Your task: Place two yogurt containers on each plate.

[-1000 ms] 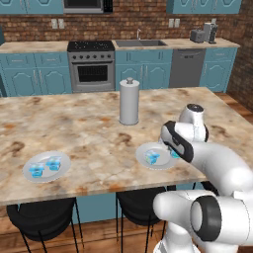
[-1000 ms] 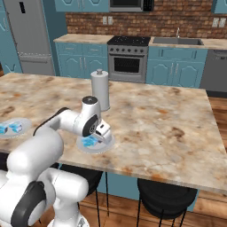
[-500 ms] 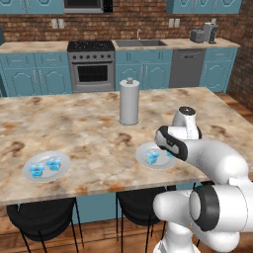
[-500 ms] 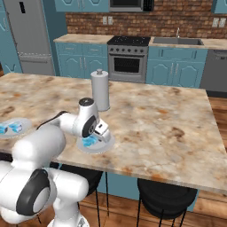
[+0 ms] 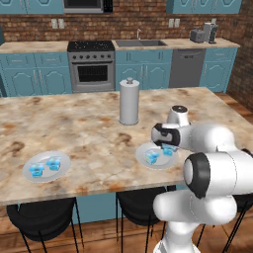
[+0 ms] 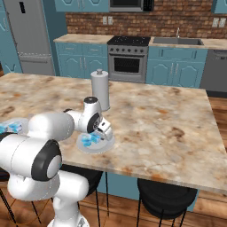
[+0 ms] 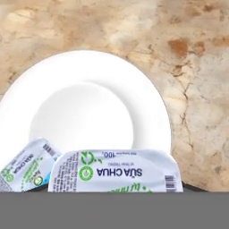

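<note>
Near the counter's front edge, the right plate (image 5: 148, 164) (image 6: 84, 147) (image 7: 89, 103) carries one blue yogurt container (image 5: 152, 157) (image 6: 85, 139) (image 7: 26, 164). My gripper (image 5: 167, 144) (image 6: 103, 134) hangs low over this plate, shut on a second yogurt container (image 5: 168, 150) (image 6: 95, 138) (image 7: 115, 172). Its white printed lid spans the bottom of the hand view and hides my fingertips. Whether that cup rests on the plate I cannot tell. At the left, another plate (image 5: 29, 176) (image 6: 5, 133) holds two yogurt containers (image 5: 35, 169) (image 5: 53, 162).
A tall white-grey paper-towel roll (image 5: 129, 101) (image 6: 100, 89) stands upright on the marble island (image 5: 89, 133) just behind the right plate. Black stools (image 5: 47, 217) sit under the front edge. The stove and cabinets line the back wall.
My hand has shifted slightly left, further over the right plate, carrying the yogurt container. The plates and the other cups have stayed put.
</note>
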You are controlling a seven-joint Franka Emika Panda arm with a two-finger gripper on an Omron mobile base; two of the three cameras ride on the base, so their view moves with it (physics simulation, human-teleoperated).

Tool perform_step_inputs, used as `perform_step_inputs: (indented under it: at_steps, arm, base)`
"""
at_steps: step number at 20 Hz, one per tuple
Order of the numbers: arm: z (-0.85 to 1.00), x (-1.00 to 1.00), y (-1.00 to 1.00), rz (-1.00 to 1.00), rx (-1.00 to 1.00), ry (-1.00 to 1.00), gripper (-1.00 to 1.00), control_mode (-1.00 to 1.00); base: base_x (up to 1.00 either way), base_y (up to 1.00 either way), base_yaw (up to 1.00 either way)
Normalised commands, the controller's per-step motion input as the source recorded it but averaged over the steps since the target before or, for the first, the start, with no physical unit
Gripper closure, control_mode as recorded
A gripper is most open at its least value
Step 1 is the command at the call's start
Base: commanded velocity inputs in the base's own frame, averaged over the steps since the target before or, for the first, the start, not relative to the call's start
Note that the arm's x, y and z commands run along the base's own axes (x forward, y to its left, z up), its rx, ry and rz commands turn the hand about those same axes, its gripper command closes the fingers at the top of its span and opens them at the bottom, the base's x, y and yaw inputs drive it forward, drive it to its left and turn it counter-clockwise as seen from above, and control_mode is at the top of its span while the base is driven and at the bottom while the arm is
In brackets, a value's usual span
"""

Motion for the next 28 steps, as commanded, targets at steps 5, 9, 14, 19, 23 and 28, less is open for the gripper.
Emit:
perform_step_inputs:
  at_steps: [5, 9, 14, 19, 23, 28]
  arm:
    - [-0.18, 0.04, 0.00, 0.00, 0.00, 0.11, 1.00, -1.00]
    - [-0.18, 0.01, 0.00, 0.00, 0.00, 0.09, 1.00, -1.00]
    - [-0.34, 0.14, 0.00, 0.00, 0.00, 0.12, 1.00, -1.00]
    - [-0.27, 0.20, 0.00, 0.00, 0.00, 0.08, 1.00, -1.00]
    - [-0.03, 0.12, 0.01, 0.00, 0.00, 0.02, -1.00, -1.00]
    - [0.00, 0.00, 0.00, 0.00, 0.00, 0.00, -1.00, -1.00]
  base:
    - [0.00, 0.00, 0.00]
    - [0.00, 0.00, 0.00]
    - [0.00, 0.00, 0.00]
    - [0.00, 0.00, 0.00]
    - [0.00, 0.00, 0.00]
    - [0.00, 0.00, 0.00]
